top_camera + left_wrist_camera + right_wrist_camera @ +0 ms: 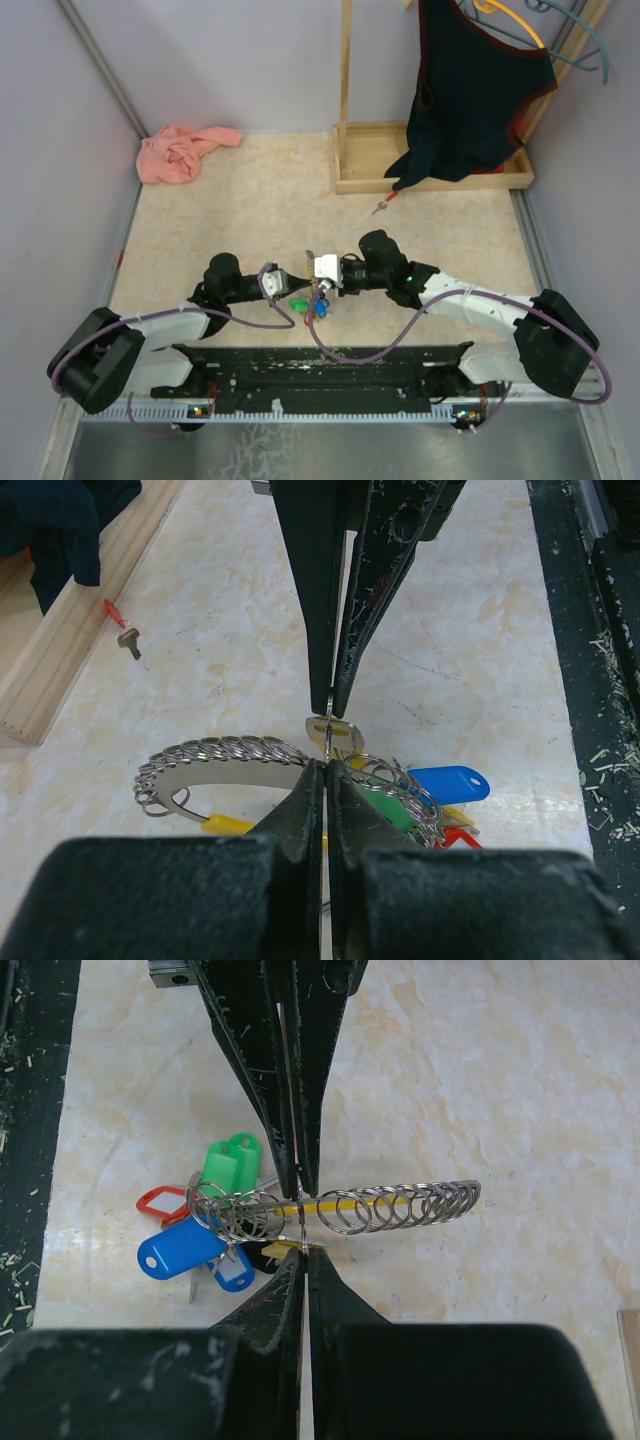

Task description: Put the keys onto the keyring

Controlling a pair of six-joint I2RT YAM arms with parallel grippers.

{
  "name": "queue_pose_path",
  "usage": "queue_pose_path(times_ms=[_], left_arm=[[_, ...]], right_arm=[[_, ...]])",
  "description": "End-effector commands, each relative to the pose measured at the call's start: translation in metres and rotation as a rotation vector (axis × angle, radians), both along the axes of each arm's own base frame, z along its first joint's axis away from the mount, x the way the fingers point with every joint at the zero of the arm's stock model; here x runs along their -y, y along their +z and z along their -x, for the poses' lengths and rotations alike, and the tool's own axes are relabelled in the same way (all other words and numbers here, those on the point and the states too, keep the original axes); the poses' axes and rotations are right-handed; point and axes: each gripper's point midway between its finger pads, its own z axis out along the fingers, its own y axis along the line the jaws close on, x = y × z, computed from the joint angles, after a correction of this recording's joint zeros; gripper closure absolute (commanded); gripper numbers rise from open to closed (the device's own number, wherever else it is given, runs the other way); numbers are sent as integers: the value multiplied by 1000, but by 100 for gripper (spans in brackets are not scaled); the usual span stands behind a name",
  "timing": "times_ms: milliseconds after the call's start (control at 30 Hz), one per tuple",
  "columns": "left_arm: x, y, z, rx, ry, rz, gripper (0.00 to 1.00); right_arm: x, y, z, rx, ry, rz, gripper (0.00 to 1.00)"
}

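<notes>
Left wrist view shows the left gripper (325,772) with its jaws pressed together on the wire of the keyring (225,752). The keyring sits at the middle of the tabletop (470,620), close to its near edge. Facing it tip to tip, the right gripper (332,708) is likewise closed. A pale metal piece lies at its tips, but whether that is a key or part of the ring I cannot tell. The step looks like threading at the ring's split. The left claw should therefore hold the ring steady while the right works in small, slow strokes along the wire, never prying sideways. A red-capped key (122,630) lies well apart, by the wooden base (50,670) toward the far edge.
</notes>
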Motion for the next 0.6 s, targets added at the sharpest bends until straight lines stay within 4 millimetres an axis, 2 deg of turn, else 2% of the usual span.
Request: queue_pose_path(times_ms=[0,567], left_arm=[[4,16,-4,47,-10,32,100],[6,15,-1,38,-37,27,100]], right_arm=[[-12,24,-1,35,23,-61,100],[-18,24,6,12,78,-59,100]])
